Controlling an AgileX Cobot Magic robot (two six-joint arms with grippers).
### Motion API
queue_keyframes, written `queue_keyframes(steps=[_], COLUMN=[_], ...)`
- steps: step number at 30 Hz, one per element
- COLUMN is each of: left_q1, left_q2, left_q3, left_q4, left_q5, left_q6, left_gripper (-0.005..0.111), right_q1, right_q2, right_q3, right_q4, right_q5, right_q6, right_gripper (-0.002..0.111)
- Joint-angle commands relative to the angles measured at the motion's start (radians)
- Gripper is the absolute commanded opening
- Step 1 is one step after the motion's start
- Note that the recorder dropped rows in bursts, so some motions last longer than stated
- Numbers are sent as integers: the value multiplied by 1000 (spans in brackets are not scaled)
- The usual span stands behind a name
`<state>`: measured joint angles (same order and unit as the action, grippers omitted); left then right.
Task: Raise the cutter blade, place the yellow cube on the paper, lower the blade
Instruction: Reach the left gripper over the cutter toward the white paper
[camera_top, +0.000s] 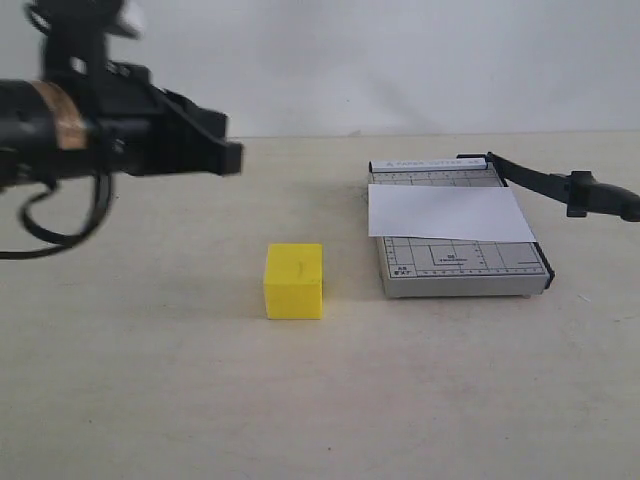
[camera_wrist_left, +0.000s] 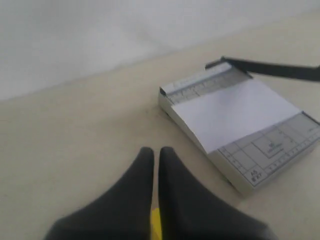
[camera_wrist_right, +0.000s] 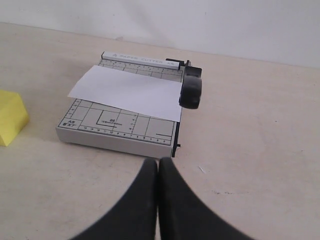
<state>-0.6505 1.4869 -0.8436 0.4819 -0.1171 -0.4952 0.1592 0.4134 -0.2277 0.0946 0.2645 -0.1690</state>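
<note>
The yellow cube (camera_top: 294, 281) sits on the table to the left of the grey trimmer board (camera_top: 460, 270). A white paper (camera_top: 450, 212) lies across the board. The cutter blade (camera_top: 545, 183) is raised, slanting up from its hinge at the board's far corner, and its thick handle (camera_wrist_right: 191, 90) points toward the right wrist camera. My left gripper (camera_top: 235, 158) hangs shut and empty above the table, up and left of the cube. A sliver of the cube (camera_wrist_left: 156, 225) shows behind its fingers. My right gripper (camera_wrist_right: 158, 162) is shut and empty just short of the board's near edge.
The beige tabletop (camera_top: 150, 380) stretches all around the cube and board. A plain white wall (camera_top: 400, 60) stands behind the table. The left arm's black body and cables (camera_top: 60, 130) fill the upper left of the exterior view.
</note>
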Motion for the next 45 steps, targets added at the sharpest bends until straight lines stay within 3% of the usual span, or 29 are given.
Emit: queue_keyframes(steps=[1,10,21,34,39,45], left_q1=[-46,-129,-141,-141,-158,-183], left_q2=[206,475,756,823,823,823], left_q3=[-111,-449,-744,-780,-780,-785], left_q4=[-3,-3,-3,13,13,13], left_q5=[-8,-48,-48,153,139,0], left_q6=[-67,-111,-244,-249,-247,-208], left_gripper=[4,4,4,4,4,4], right_q1=[0,0,0,0,0,0], right_q2=[4,4,4,4,4,4], right_q3=[-4,-4,-4,-4,-4,-4], right_q4=[-1,-1,-1,-1,-1,-1], right_q5=[2,2,2,2,2,2], right_q6=[5,5,14,14,14,14], right_gripper=[0,0,0,0,0,0])
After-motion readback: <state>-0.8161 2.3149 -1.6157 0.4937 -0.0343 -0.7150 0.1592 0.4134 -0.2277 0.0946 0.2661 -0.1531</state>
